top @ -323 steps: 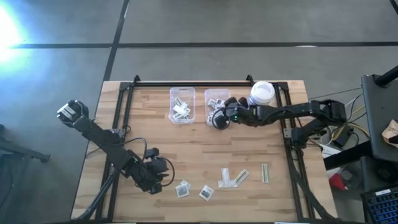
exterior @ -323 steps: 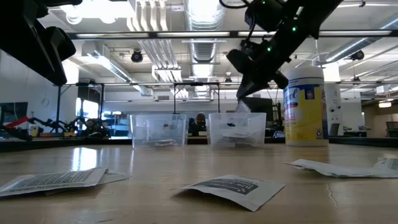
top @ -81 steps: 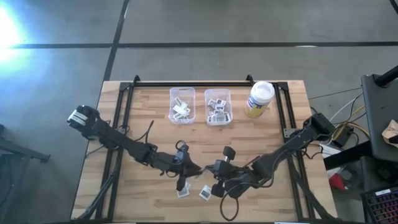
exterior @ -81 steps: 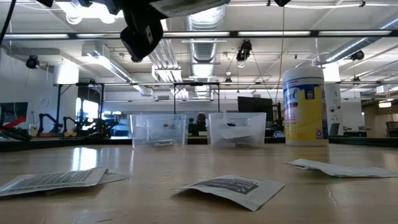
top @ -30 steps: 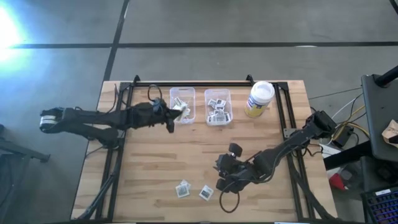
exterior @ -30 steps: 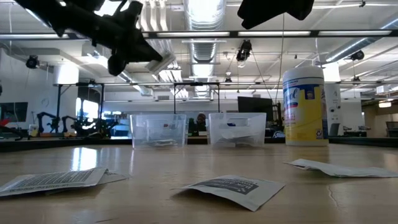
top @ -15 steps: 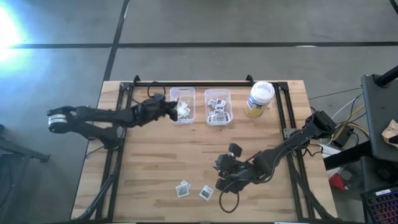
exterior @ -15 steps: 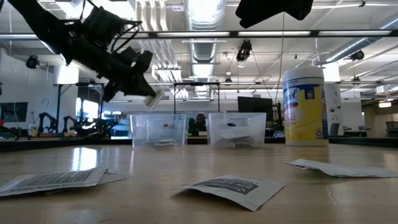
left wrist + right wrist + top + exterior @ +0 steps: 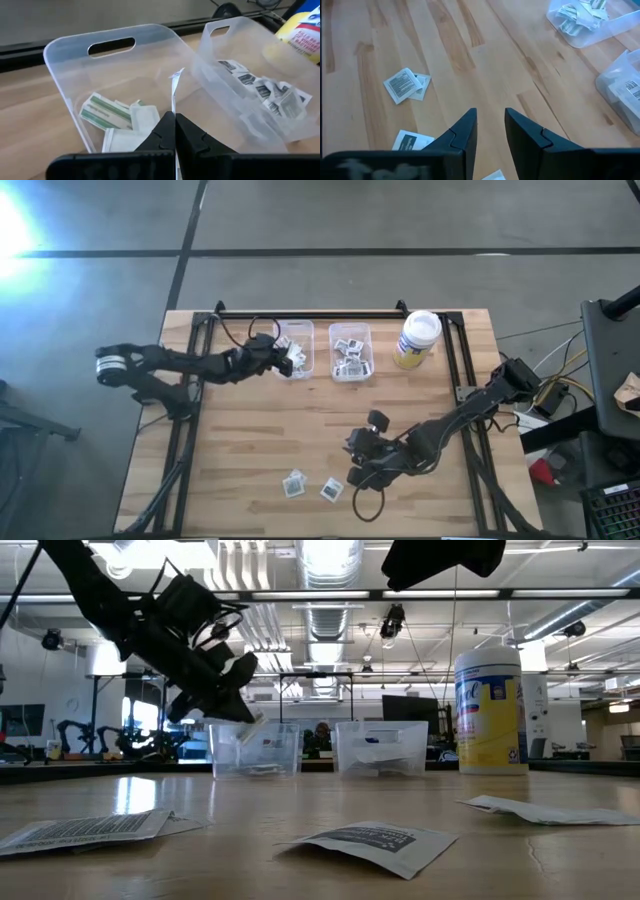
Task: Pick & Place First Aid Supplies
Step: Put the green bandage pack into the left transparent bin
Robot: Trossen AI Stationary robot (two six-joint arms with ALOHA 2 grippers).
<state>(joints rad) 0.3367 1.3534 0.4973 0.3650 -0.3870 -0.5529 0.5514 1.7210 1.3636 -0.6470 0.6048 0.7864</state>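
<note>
While over bin [image 9: 65, 55], gripper [image 9: 174, 131] pinching strip [image 9: 173, 95].

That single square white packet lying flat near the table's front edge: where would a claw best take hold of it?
The square packet lies flat on the wooden table, with no raised side to grab. Probably best to come straight down from above, fingers straddling it, and pinch across two opposite edges. The right gripper, open, is nearest.

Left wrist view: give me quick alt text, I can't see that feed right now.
The left gripper is shut on a narrow pale strip packet, holding it over the left clear bin, which already holds flat packets. Beside it, the second clear bin holds small white printed packets.
</note>
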